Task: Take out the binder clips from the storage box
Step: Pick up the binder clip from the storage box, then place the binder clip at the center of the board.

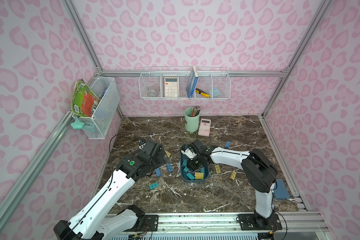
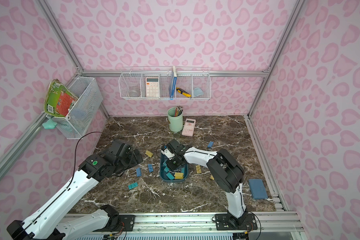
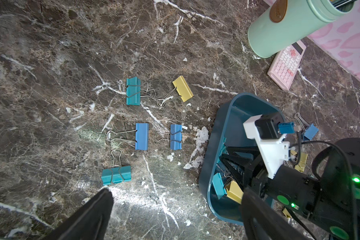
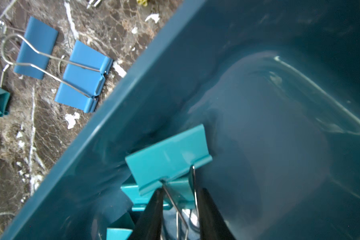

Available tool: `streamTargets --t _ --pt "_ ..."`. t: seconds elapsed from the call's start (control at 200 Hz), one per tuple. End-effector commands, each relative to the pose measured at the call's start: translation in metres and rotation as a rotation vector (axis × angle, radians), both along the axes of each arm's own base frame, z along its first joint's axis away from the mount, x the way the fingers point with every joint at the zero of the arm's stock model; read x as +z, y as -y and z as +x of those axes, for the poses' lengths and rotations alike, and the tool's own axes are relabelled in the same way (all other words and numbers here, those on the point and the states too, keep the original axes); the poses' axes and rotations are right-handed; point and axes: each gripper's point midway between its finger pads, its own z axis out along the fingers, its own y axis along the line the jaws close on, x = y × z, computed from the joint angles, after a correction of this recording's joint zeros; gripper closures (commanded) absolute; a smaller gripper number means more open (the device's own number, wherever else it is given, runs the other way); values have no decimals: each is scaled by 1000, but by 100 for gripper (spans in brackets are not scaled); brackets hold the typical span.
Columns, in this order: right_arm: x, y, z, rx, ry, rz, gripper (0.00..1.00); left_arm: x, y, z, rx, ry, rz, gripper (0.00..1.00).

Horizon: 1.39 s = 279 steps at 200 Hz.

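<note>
Binder clips (image 1: 199, 175) lie partly in the storage box (image 1: 193, 181) and partly loose on the bench (image 1: 195, 199). The storage box, a shallow dark teal tray, sits near the middle of the bench. In both top views a yellow clip and several teal clips crowd its near end. The right hand (image 4: 179, 191) reaches down into the box. In the right wrist view its two black fingers (image 4: 152, 209) close on the silver wire handles of a teal binder clip (image 4: 168, 158), one finger at each side, not yet pinching them. That clip lies by the box's inner wall, on top of another teal one.

Outside the box, on the left arm's side, five clips lie apart from each other: two teal (image 3: 133, 91), two blue (image 3: 142, 136) and one yellow (image 3: 183, 88). The left hand (image 3: 176, 193) hovers over them with its fingers spread wide, holding nothing. On the other side of the box lie a blue clip (image 1: 228, 144) and two yellow clips (image 1: 217, 168).

Farther back stands a mint-green pencil cup (image 1: 191, 122) with a pink calculator (image 1: 204, 127) just beside it. A flat blue case (image 1: 281, 189) lies at the bench's right edge. White wire baskets (image 1: 184, 83) hang on the pink walls.
</note>
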Motion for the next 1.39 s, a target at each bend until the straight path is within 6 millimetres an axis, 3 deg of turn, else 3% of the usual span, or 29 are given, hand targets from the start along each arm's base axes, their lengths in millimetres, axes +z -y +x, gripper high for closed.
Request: streamTargets --t 0.0,0.075,0.155,0.38,0.565,0.675,0.84,0.99,1.11,1.22,1.39 --pt "-2 0 -3 6 -8 -11 85 0 -3 1 6 6 16 1" --pt "1 2 -3 0 -3 -15 96 1 -2 1 3 8 16 1" --pt "8 4 -2 -9 13 -12 100 1 -2 2 2 10 16 1" --pt "34 9 3 -42 63 1 100 1 1 6 -8 10 16 1" --pt "68 32 21 -131 126 22 100 2 8 13 -23 16 8 1" --pt "91 65 43 -244 163 43 100 2 13 18 -38 14 2 1" --pt "110 147 86 -505 238 22 97 0 22 25 -53 -3 -12 1" --pt "96 228 115 -753 233 -39 97 -1 26 27 -57 -17 -25 1" --pt "78 279 131 -929 190 -40 96 -1 27 26 -58 -20 -30 1" --pt "61 303 145 -1009 145 -28 94 -1 26 24 -56 -22 -29 1" --pt "33 312 163 -1038 92 -60 94 -2 26 21 -57 -31 -35 1"
